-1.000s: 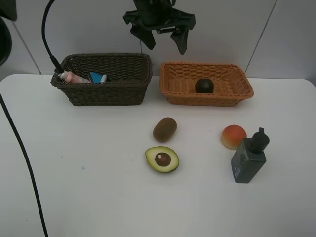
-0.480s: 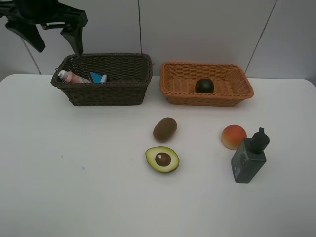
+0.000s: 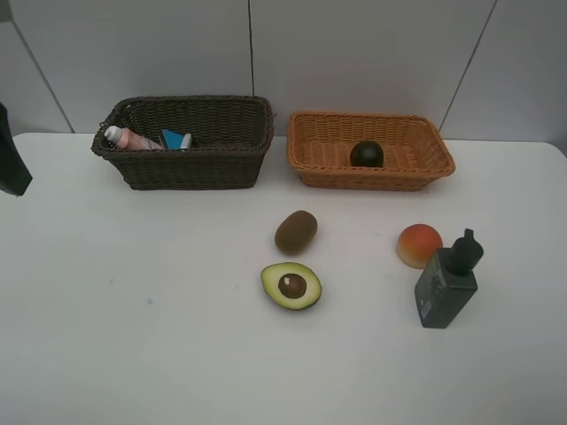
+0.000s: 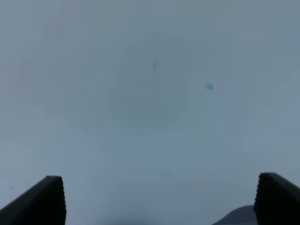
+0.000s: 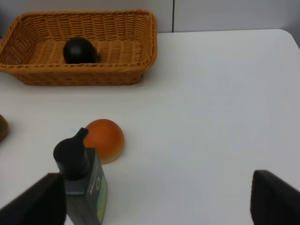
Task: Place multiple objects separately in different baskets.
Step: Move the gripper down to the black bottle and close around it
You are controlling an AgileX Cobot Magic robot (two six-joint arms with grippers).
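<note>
The dark brown basket (image 3: 190, 168) stands at the back left and holds a pink bottle (image 3: 128, 138) and a white marker with a blue end (image 3: 177, 140). Beside it, the orange-tan basket (image 3: 390, 177) (image 5: 140, 61) holds the mangosteen (image 3: 366, 154) (image 5: 79, 50). On the table lie the kiwi (image 3: 295, 231), avocado half (image 3: 291, 285), peach (image 3: 418, 244) (image 5: 104, 139) and the upright dark pump bottle (image 3: 447, 282) (image 5: 82, 183). My right gripper (image 5: 154, 201) is open, just in front of the pump bottle and peach. My left gripper (image 4: 161, 201) is open over bare surface, holding nothing.
A dark part of the left arm (image 3: 12, 159) shows at the left edge of the high view. The white table (image 3: 133, 310) meets a grey panelled wall (image 3: 354, 53) right behind the baskets.
The left arm swung from above the baskets' middle to the far left and is now almost out of the high view. No object has moved.
</note>
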